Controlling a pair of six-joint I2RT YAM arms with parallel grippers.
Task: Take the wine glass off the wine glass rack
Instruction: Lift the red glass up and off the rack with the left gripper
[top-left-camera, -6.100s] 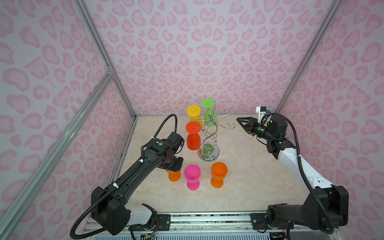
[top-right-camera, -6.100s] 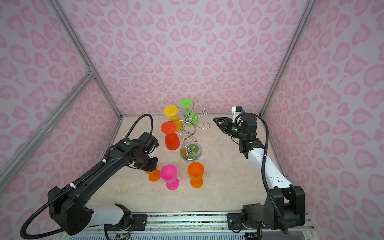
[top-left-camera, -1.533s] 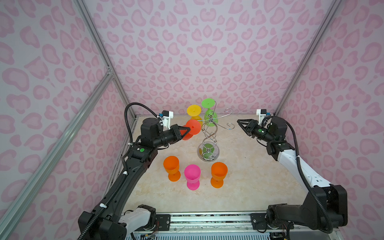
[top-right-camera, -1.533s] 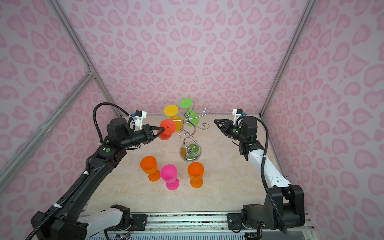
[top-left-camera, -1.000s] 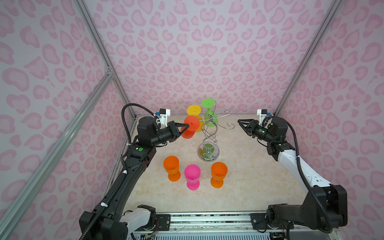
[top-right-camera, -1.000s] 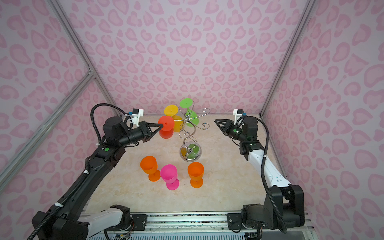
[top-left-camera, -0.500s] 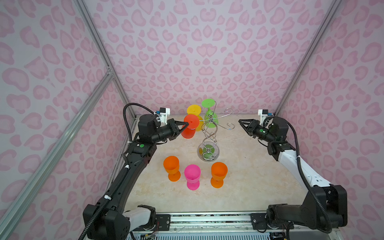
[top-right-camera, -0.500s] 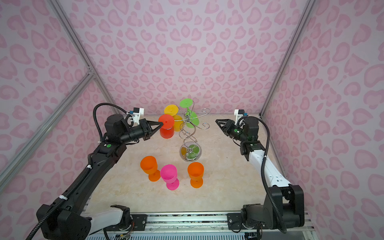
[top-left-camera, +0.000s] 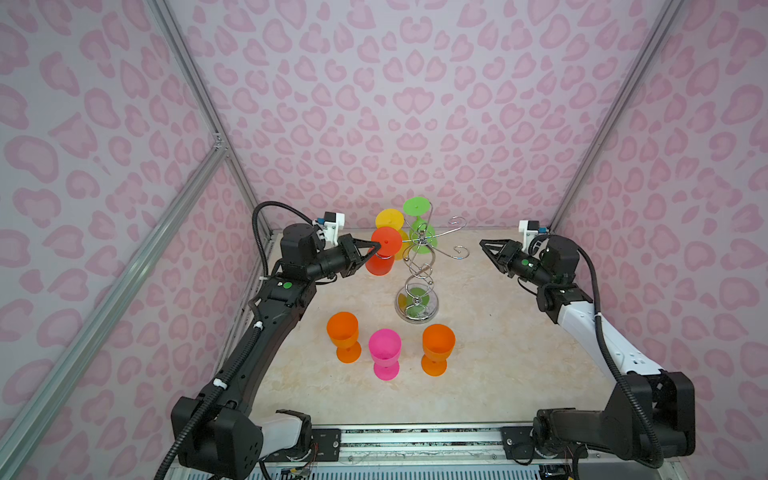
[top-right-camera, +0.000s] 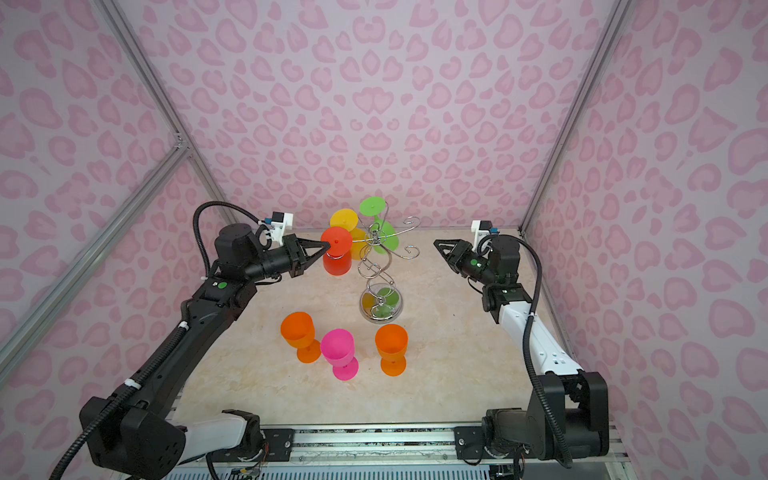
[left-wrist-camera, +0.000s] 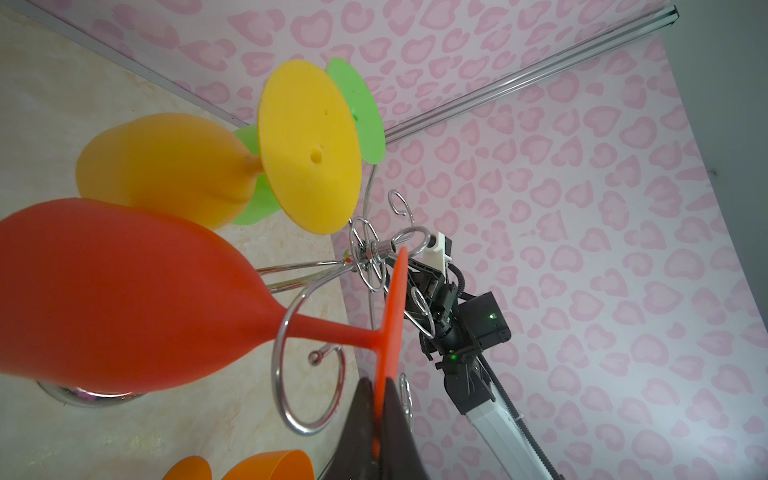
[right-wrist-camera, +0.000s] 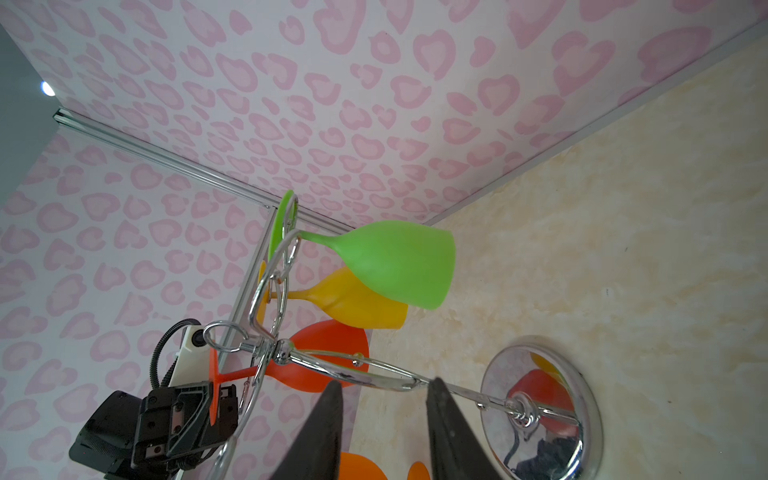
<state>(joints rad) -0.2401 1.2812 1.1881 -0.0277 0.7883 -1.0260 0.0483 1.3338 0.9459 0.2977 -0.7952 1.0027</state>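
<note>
Left jaws clamp the foot of the red wine glass (left-wrist-camera: 124, 291) hung on the rack (top-left-camera: 417, 316); right jaws gape, empty.

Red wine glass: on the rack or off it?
On: the red wine glass stem sits inside a curled hook of the rack; the left gripper pinches its foot.

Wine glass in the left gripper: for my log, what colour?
The wine glass is red-orange; clearest in the left wrist view.

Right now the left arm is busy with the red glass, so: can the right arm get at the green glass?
Probably yes. The right gripper is open and empty, facing the wine glass rack; the green glass hangs just past its hub, with only bare hooks between.
</note>
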